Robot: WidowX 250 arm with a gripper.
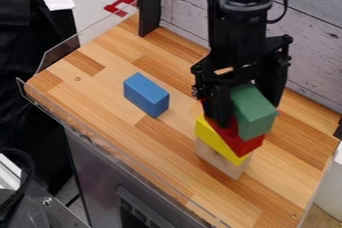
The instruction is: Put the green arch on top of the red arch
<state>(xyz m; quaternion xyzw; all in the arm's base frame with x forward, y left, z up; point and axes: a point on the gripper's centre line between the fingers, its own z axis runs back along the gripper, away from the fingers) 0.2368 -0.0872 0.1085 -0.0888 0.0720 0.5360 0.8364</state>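
The gripper (247, 108) is over the stack at the right of the board, pointing down, its fingers shut on the green arch (255, 117). Directly below is the red arch (246, 144), partly covered by the green arch and the left finger. The green arch is at the red arch's top; whether they touch I cannot tell. Under the red arch lies a yellow block (215, 138), and a plain wooden block (219, 161) forms the bottom of the stack.
A blue block (146, 95) lies on the wooden board (100, 89), left of the stack. Clear plastic edging (57, 118) runs along the board's left and front sides. A dark upright post (149, 9) and a plank wall (184, 9) stand behind.
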